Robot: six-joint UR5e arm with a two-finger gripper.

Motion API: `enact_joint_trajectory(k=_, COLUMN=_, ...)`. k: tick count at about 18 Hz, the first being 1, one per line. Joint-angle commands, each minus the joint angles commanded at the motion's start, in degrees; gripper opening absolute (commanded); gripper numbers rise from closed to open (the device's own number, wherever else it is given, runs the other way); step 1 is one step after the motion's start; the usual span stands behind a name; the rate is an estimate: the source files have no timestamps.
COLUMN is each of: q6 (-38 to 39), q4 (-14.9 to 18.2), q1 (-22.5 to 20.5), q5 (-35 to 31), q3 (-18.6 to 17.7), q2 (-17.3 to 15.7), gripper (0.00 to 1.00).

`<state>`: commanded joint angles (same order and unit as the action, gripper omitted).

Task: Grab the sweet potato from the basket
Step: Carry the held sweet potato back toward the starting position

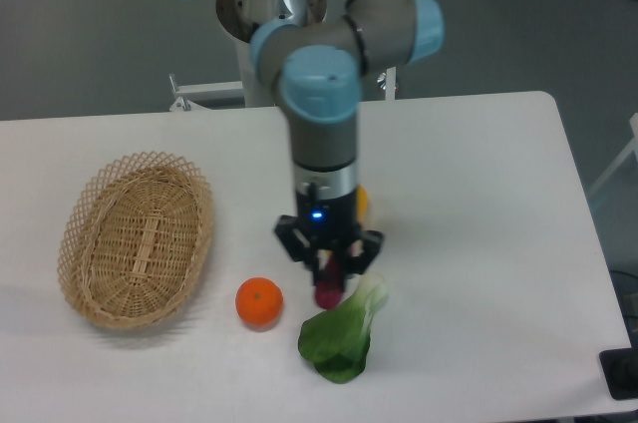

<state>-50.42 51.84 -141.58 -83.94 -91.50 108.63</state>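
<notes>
the pick looks done as far as the task sentence goes: the sweet potato (328, 292) is out of the basket (90, 263) and hangs in the gripper (329, 278), whose two fingers are closed around its upper part so that only the reddish-purple lower end shows beneath them. the basket sits near the left edge of the table (478, 194), nearer the front than the back, and nothing can be seen in it, only its woven floor. the gripper with its load is well apart from the basket, over the middle of the table and toward the front edge, directly above the pale stalk end of the leafy green (341, 338), which lies close to the front edge. whether the tuber's tip touches that stalk or clears it cannot be told from this view. the orange (259, 301) rests between the basket and the gripper, near the front edge and apart from both. the yellow vegetable (361, 202) is almost wholly hidden behind the arm's wrist, only a sliver showing at its right side. judged from this, lifting the tuber clear of the basket is complete; what remains, if anything, is only to keep the grip secure, since the task names no place to set it down.
</notes>
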Motion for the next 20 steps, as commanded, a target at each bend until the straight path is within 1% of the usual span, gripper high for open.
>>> enact_joint_trajectory(k=3, q6=-4.5, q4=4.7, q1=-2.7, q5=0.1, q3=4.3, q2=2.4, gripper=0.14)
enact_joint_trajectory(k=5, q6=-6.3, q4=7.1, q1=-3.2, q5=-0.1, q3=7.8, q2=5.2, gripper=0.14)
enact_joint_trajectory(k=8, q6=-12.0, q4=7.9, q1=-6.9, q5=0.0, q3=11.3, q2=8.9, gripper=0.14)
enact_joint_trajectory(k=11, q6=-17.4, q4=8.5, q1=-9.9, q5=-0.1, q3=12.3, q2=10.4, gripper=0.14)
enact_joint_trajectory(k=13, q6=-21.5, q4=10.1, q1=-11.7, q5=-0.1, q3=13.7, q2=11.2, gripper=0.14)
enact_joint_trajectory(k=14, q6=-22.4, q4=11.8, q1=-11.9, q5=-0.2, q3=15.5, q2=12.6, gripper=0.14)
enact_joint_trajectory(k=15, q6=-22.9, q4=14.1, q1=-11.9, q5=-1.0, q3=17.8, q2=13.7, gripper=0.14)
enact_joint_trajectory(k=16, q6=-22.9, q4=16.9, q1=-12.0, q5=-2.5, q3=19.9, q2=14.6, gripper=0.14)
enact_joint_trajectory(k=17, q6=-23.0, q4=18.9, q1=-12.0, q5=-3.9, q3=21.5, q2=15.4, gripper=0.14)
enact_joint_trajectory(k=18, q6=-22.9, q4=19.9, q1=-12.0, q5=-4.9, q3=22.5, q2=16.1, gripper=0.14)
enact_joint_trajectory(k=20, q6=-23.0, q4=20.1, q1=-12.0, q5=-5.4, q3=22.9, q2=16.5, gripper=0.14)
